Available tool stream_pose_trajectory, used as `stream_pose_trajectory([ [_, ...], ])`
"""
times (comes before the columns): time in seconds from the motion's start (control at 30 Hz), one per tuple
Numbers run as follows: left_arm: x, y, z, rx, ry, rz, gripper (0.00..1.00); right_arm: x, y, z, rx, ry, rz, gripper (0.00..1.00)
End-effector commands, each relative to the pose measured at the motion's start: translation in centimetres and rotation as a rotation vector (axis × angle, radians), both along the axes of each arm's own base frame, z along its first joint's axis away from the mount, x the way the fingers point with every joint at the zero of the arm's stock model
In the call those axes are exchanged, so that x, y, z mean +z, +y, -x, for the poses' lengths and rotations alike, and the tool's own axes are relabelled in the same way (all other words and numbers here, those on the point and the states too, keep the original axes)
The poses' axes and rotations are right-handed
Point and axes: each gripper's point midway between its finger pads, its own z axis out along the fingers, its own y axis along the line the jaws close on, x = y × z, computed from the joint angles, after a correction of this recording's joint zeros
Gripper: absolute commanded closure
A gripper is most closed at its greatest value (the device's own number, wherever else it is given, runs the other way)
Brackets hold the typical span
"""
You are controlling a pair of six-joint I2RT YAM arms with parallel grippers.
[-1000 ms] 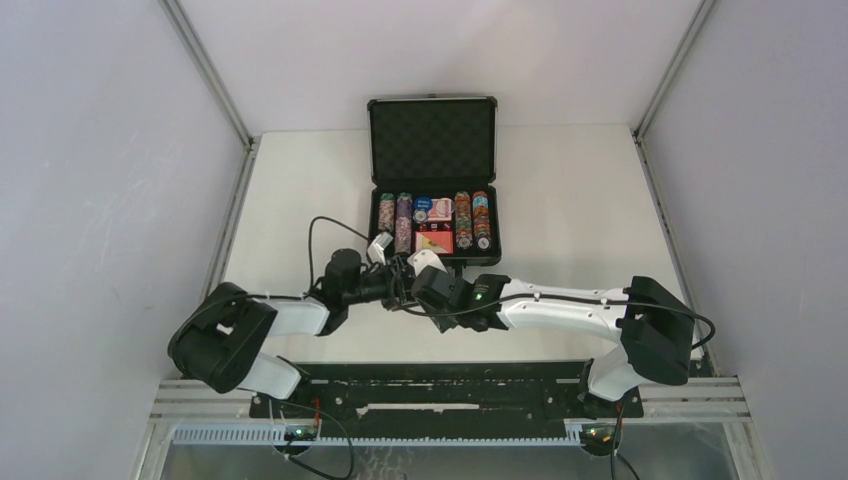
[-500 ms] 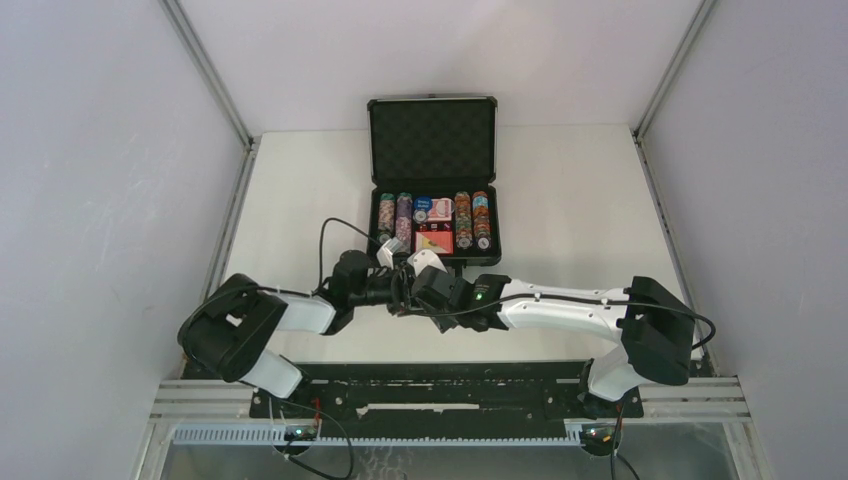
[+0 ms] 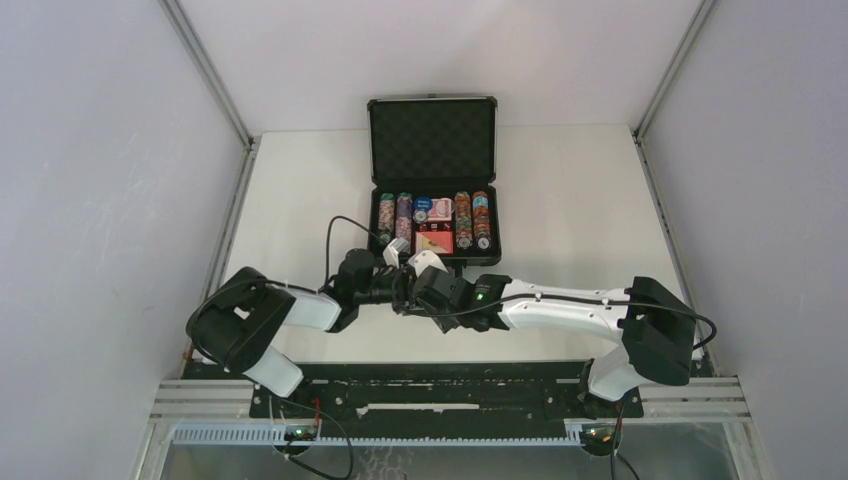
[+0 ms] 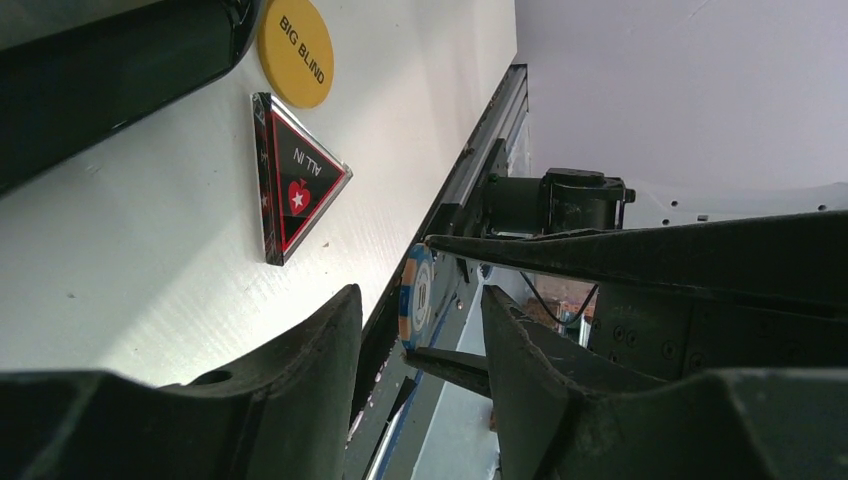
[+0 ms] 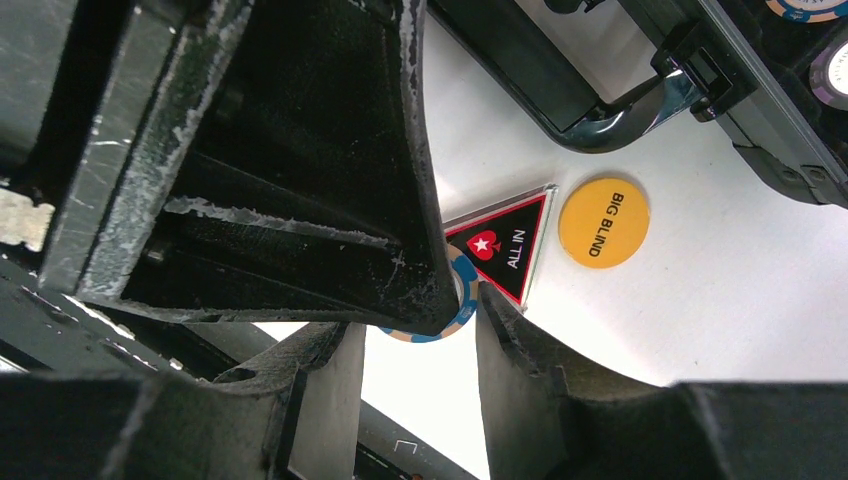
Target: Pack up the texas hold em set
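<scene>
Your arms meet before the briefcase [image 3: 432, 140]: right gripper [image 5: 413, 345] pinches a poker chip [image 4: 417, 295] by its rim; left gripper [image 4: 421, 302] straddles it half-open, untouching.

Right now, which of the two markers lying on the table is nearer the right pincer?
The black triangular ALL IN marker: it lies right beside the right pincer, with the round yellow BIG BLIND marker beyond it.

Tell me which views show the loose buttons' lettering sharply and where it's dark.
Left wrist: yellow Big Blind button and All In triangle read sharply; near fingers dark, soft. Right wrist: both legible, much of frame dark. Top external: evenly lit, buttons indiscernible.
</scene>
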Motion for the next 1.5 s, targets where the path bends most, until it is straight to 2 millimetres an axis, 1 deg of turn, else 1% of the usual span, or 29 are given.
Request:
stream_pose_trajectory([
  [0.0,2.1,-1.4,-0.1,-0.057,-0.052,0.062,0.48,1.7,0.6,-0.9,-0.012,-0.051,-0.057,0.66],
  [0.3,2.1,-1.8,0.3,-0.076,-0.048,0.062,0.54,1.8,0.6,-0.9,-0.012,-0.052,-0.060,0.66],
  [0.5,2.1,-1.9,0.4,-0.082,-0.047,0.062,0.56,2.0,0.6,-1.0,-0.012,-0.057,-0.063,0.66],
  [0.7,1.5,-2.1,0.6,-0.090,-0.024,0.053,0.56,2.1,0.6,-1.0,-0.013,-0.061,-0.064,0.66],
  [0.87,1.7,-2.3,0.7,-0.096,-0.027,0.057,0.57,2.1,0.6,-1.1,-0.015,-0.063,-0.065,0.66],
  [0.97,1.6,-2.4,0.8,-0.099,-0.025,0.056,0.62,2.2,0.6,-1.1,-0.015,-0.065,-0.066,0.66],
  [1.0,1.6,-2.4,0.8,-0.102,-0.026,0.056,0.66,2.2,0.6,-1.1,-0.015,-0.065,-0.069,0.66],
  [1.07,1.6,-2.5,0.9,-0.105,-0.026,0.057,0.79,2.4,0.6,-1.1,-0.016,-0.066,-0.073,0.66],
  [1.1,1.6,-2.6,0.9,-0.112,-0.024,0.058,0.91,2.5,0.5,-1.1,-0.016,-0.068,-0.076,0.66],
  [1.13,1.6,-2.6,1.1,-0.118,-0.022,0.059,0.99,2.6,0.5,-1.1,-0.016,-0.070,-0.078,0.66],
  [1.33,1.8,-3.0,1.3,-0.134,-0.035,0.062,1.00,2.9,0.3,-1.2,-0.022,-0.079,-0.077,0.66],
  [1.43,1.8,-2.9,1.1,-0.124,-0.038,0.060,1.00,3.1,-0.2,-1.7,-0.056,-0.098,-0.070,0.66],
  [1.47,1.8,-2.9,1.0,-0.115,-0.043,0.059,0.95,3.2,-0.5,-2.0,-0.077,-0.108,-0.069,0.65],
])
